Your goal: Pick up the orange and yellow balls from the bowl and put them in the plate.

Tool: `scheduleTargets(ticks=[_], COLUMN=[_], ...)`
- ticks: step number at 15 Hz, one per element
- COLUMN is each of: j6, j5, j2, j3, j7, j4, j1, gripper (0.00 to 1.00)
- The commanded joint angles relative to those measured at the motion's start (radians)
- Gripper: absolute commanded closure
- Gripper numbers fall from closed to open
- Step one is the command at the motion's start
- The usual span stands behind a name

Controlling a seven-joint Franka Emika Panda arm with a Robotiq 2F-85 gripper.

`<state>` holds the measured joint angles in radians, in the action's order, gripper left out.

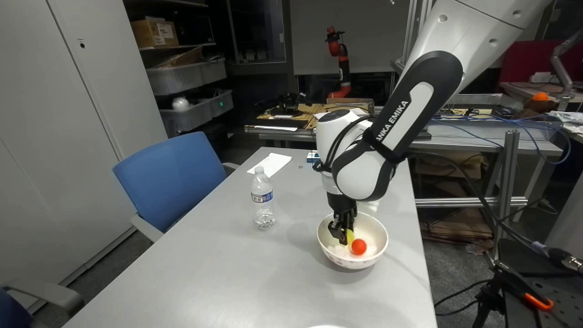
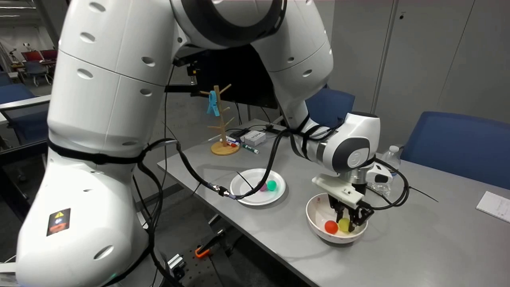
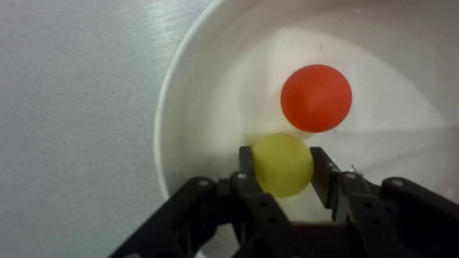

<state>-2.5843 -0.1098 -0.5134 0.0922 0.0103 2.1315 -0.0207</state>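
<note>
The plain yellow ball (image 3: 282, 165) is in the white bowl (image 1: 371, 228), the jaws closed against both its sides, and the bright orange ball (image 3: 316, 98) lies just beside it. "ANKA EMIKA" can be read on the arm (image 1: 473, 36), while the bottle (image 1: 264, 214) has a label (image 1: 262, 197) too small to read. Left of the bowl in an exterior view, a black cable (image 2: 273, 156) crosses in front of the plate (image 2: 279, 178), which holds a green ball (image 2: 271, 185) and a pink ball (image 2: 263, 187).

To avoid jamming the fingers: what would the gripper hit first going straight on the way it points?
Most likely the floor of the bowl, under the yellow ball that the gripper is closed on; any gap there is hard to judge.
</note>
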Motion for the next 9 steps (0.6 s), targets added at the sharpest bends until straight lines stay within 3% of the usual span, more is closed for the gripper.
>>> scheduleTargets(ticks=[1, 9], j6=[-0.006, 0.119], j5=[-0.023, -0.061], j2=[0.009, 0.202], j3=[0.013, -0.018], j7=[-0.031, 0.016], j4=[-0.003, 0.074], j1=[0.015, 0.029], gripper=[0.83, 0.83])
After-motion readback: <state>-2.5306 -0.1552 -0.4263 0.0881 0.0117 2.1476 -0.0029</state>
